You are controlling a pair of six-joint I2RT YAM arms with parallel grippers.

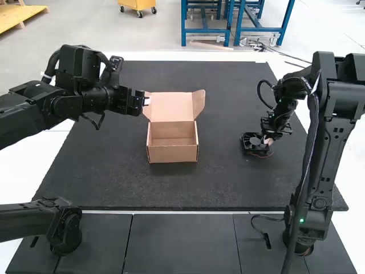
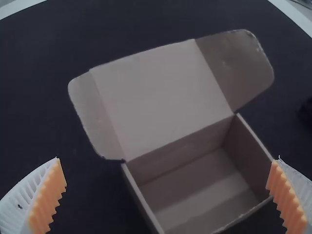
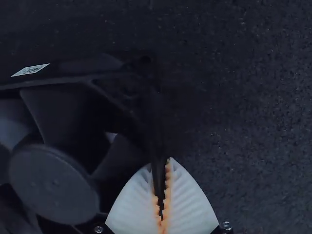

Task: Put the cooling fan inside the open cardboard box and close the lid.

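The open cardboard box [image 1: 172, 137] stands mid-mat with its lid [image 1: 171, 106] raised at the back. My left gripper [image 1: 145, 103] hovers open at the lid's left edge, touching nothing. From the left wrist, the empty box interior [image 2: 195, 183] and the lid [image 2: 161, 97] lie between the ribbed fingers [image 2: 46, 195] of the left gripper [image 2: 165, 197]. The black cooling fan [image 1: 254, 144] sits to the right of the box. My right gripper [image 1: 267, 138] is shut on its frame edge. Up close, the right gripper [image 3: 161, 202] pinches a thin black wall of the fan [image 3: 58, 161].
A black rubber mat [image 1: 102, 171] covers the table, with white tabletop around it. Open mat lies between the box and the fan. The right arm's base [image 1: 308, 228] stands at the front right.
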